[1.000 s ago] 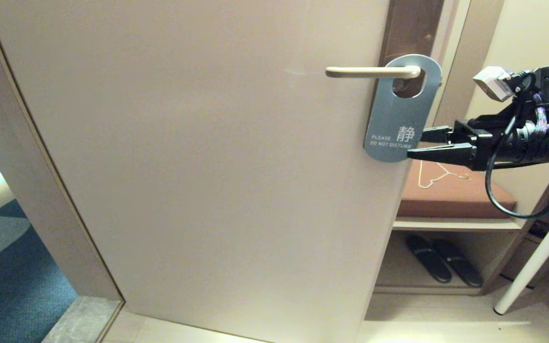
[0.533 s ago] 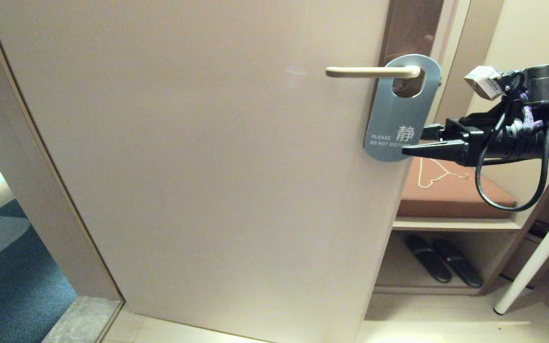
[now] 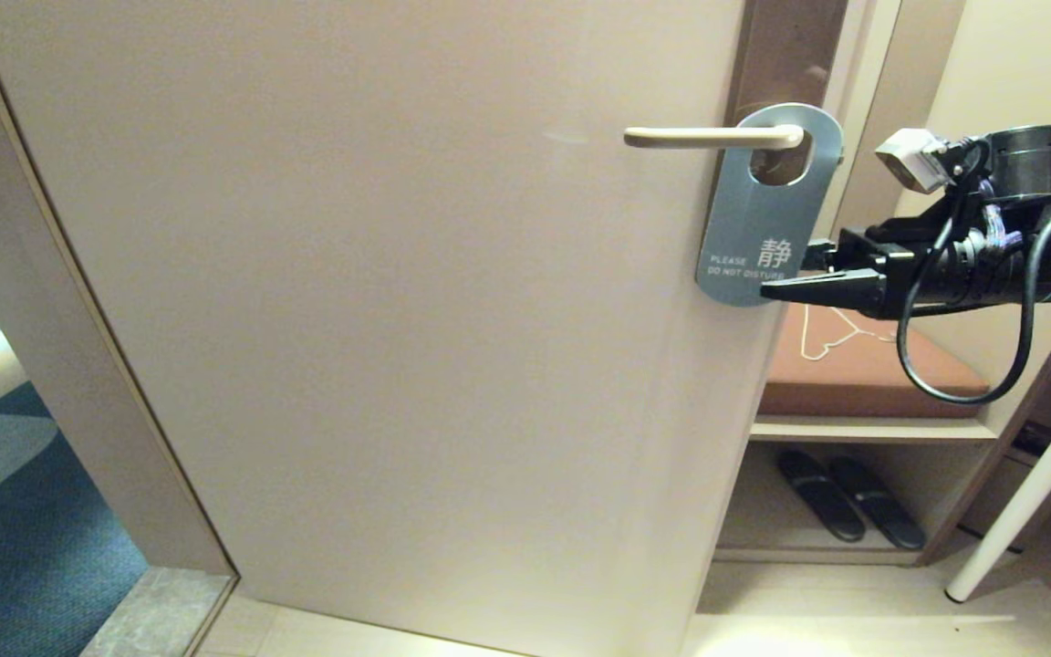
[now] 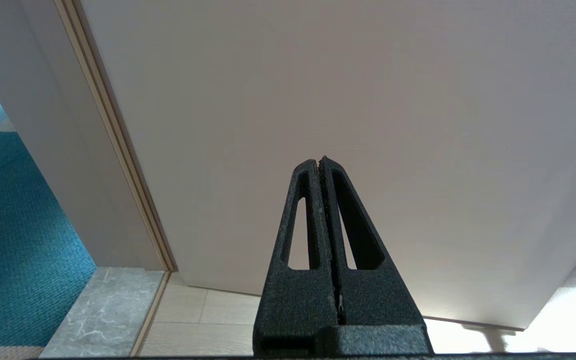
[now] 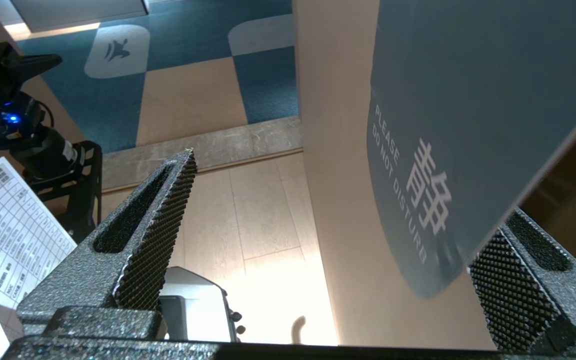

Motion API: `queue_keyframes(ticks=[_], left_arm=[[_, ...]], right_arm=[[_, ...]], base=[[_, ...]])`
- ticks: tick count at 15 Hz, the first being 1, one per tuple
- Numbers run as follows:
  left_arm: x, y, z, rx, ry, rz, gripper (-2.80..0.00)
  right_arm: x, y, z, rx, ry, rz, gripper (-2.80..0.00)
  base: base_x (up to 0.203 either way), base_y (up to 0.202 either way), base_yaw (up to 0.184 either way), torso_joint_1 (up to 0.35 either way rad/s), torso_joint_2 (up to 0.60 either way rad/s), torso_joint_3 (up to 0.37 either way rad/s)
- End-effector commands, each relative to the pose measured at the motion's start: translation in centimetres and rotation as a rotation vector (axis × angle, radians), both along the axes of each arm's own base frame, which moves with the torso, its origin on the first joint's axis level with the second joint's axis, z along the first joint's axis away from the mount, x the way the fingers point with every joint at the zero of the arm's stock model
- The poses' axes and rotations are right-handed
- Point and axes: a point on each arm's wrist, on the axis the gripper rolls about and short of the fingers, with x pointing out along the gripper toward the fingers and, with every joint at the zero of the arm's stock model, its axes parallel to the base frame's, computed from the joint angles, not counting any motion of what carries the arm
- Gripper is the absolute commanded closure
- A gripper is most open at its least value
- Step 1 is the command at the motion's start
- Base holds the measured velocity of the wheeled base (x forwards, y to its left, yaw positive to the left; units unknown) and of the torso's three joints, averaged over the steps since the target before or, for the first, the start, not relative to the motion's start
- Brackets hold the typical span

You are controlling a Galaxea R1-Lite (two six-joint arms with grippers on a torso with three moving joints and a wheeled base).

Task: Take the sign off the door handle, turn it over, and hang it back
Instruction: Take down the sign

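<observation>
Left hand (image 4: 324, 165) is parked low before the door (image 3: 398, 319), fingers pressed together, holding nothing. Right hand (image 3: 785, 274) reaches in level from the right with fingers spread wide; the lower corner of the sign (image 3: 767, 210) stands between them, one finger (image 5: 153, 235) on the near side, the other (image 5: 513, 280) behind the card; contact with the card cannot be judged. The sign hangs by its oval hole on the door handle (image 3: 712, 137), blue-grey face outward, reading PLEASE DO NOT DISTURB, slightly tilted. Beyond the door edge, a white wire hanger (image 3: 831, 333) lies on a brown cushion (image 3: 863, 379); dark slippers (image 3: 849, 506) sit on the shelf beneath.
</observation>
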Motion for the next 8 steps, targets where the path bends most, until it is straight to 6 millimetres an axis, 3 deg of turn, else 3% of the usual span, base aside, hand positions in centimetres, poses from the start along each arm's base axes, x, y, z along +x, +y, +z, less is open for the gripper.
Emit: queue_keyframes(ticks=[1,8], left_arm=[[0.0,0.0,0.0,0.0,0.0,0.0,0.0],[0.0,0.0,0.0,0.0,0.0,0.0,0.0]], right_arm=[[0.0,0.3,0.2,0.004,-0.008,0.019,-2.8],[-0.1,0.7,1.2,0.006,-0.039,0.028,-2.8]], base=[[0.0,0.0,0.0,0.0,0.0,0.0],[0.0,0.0,0.0,0.0,0.0,0.0]])
